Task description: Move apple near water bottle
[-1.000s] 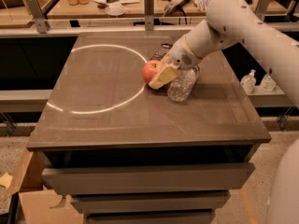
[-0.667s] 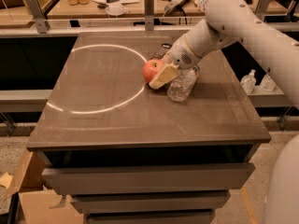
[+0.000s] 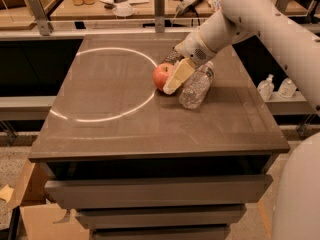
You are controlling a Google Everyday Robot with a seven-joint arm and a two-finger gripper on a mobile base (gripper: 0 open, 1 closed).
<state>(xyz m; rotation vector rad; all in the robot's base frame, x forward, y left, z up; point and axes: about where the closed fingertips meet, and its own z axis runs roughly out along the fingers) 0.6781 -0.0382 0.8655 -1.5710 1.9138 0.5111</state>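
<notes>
Apple (image 3: 161,76), red-orange, resting on a brown table (image 3: 150,129) just left of the water bottle (image 3: 196,86).

Nearest: grey drawer fronts (image 3: 160,191) under the table's front edge, with a cardboard box (image 3: 35,219) on the floor at lower left.

Farther in: bare tabletop crossed by a thin white ring (image 3: 100,118), the apple sitting on its right-hand arc.

Directly right of the apple: gripper (image 3: 172,76), low over the table, open and lifting away at the apple's right side, between fruit and bottle. Clasped or let go: let go.

Next: clear crinkled bottle lying on its side, white cap pointing away from the viewer, body just beside the gripper. Possibly touching it, though hard to say.

Behind and to the right: white robot arm (image 3: 260,19) sloping down to the gripper. Two small pump bottles (image 3: 266,88) on a lower shelf beyond the table's right edge. Farthest: a cluttered wooden bench (image 3: 100,9).

Step in hand, by judgement: drawing back, the apple released and seemingly already close enough to the bottle. Next move: keep rising and draw back gently, without nudging the apple or rolling the bottle.
</notes>
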